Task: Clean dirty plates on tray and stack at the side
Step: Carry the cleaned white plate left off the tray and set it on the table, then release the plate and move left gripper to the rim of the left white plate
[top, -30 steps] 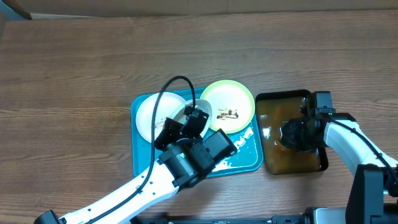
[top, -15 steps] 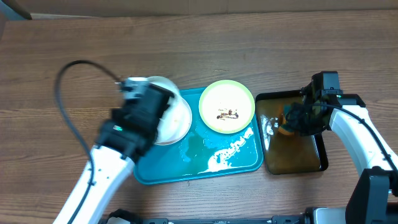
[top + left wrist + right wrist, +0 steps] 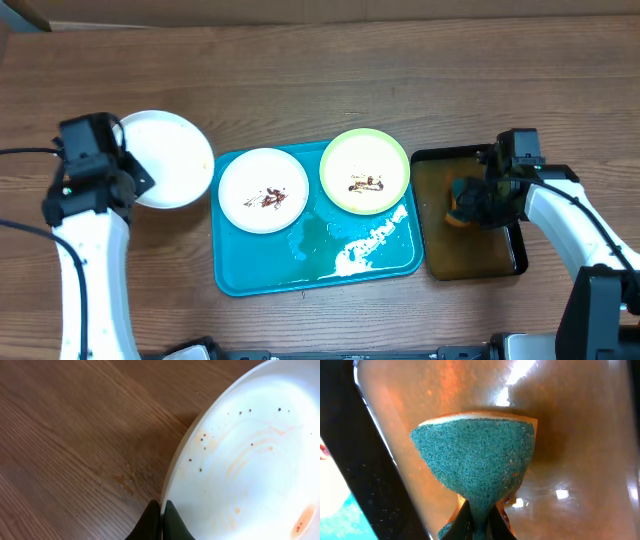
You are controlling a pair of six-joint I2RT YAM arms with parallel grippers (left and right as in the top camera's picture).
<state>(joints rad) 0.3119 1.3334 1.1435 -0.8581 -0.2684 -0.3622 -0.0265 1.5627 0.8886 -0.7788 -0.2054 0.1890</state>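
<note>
The turquoise tray [image 3: 380, 262] holds a white plate [image 3: 263, 190] with a red-brown smear and a green-rimmed plate [image 3: 365, 170] with a brown smear. My left gripper [image 3: 130, 180] is shut on the rim of a third white plate [image 3: 172, 158], held over the wood left of the tray. In the left wrist view this plate [image 3: 250, 460] shows faint orange streaks and dark specks, with the fingers [image 3: 161, 519] pinching its edge. My right gripper [image 3: 480, 520] is shut on a teal and orange sponge [image 3: 480, 460], which sits over the brown water in the overhead view [image 3: 462, 205].
A black tray of brownish water [image 3: 440, 262] stands right of the turquoise tray. White foam and water streaks [image 3: 368, 245] lie on the turquoise tray's front right. The far table edge runs along the top.
My left arm has swung from over the tray to the far left, carrying the white plate off the tray. A smeared white plate is now uncovered on the tray. The right gripper stayed in the black tray.
</note>
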